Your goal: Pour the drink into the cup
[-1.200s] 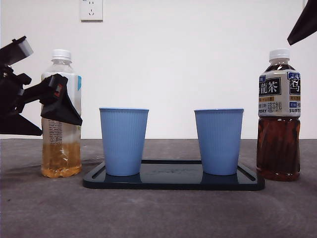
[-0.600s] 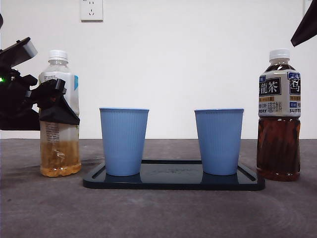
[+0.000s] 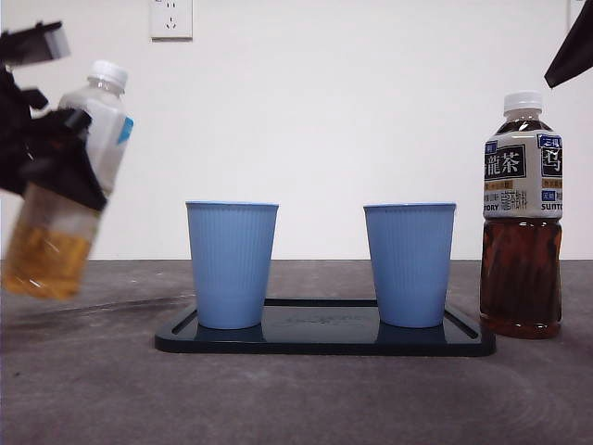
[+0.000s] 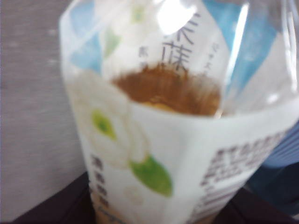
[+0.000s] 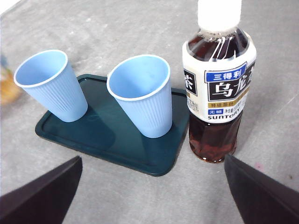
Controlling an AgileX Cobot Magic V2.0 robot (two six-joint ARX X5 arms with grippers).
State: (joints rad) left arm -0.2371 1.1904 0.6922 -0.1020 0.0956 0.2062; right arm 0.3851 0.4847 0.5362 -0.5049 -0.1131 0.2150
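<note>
- The table (image 3: 296, 399) is grey and carries everything; a dark tray (image 3: 324, 336) lies across its middle.
- An oolong tea bottle (image 3: 521, 213) stands upright to one side of the tray, white cap on, nearly full of dark tea, with nothing holding it.
- The right gripper (image 5: 149, 196) hangs above that bottle and the tray with its jaws wide apart, empty; I judge this arm to be waiting.
- The jasmine tea bottle (image 3: 67, 185) is clear of the table and tilted, cap end leaning toward the cups, its amber tea pooled in the lower part. Its white cap (image 3: 108, 72) is on, so by my reading nothing can flow yet.
- The left gripper (image 3: 56, 158) is clamped round this bottle's middle, over the label; in its wrist view the bottle fills the picture.
- Two blue paper cups stand upright on the tray, well apart: the nearer cup (image 3: 232, 264) on the jasmine tea side, the farther cup (image 3: 410, 264) on the oolong side. Both look empty from above.
- Progress, as I judge it: the bottle is grasped and lifted. Left to do are carrying it over a cup, opening it, and the pour itself.
</note>
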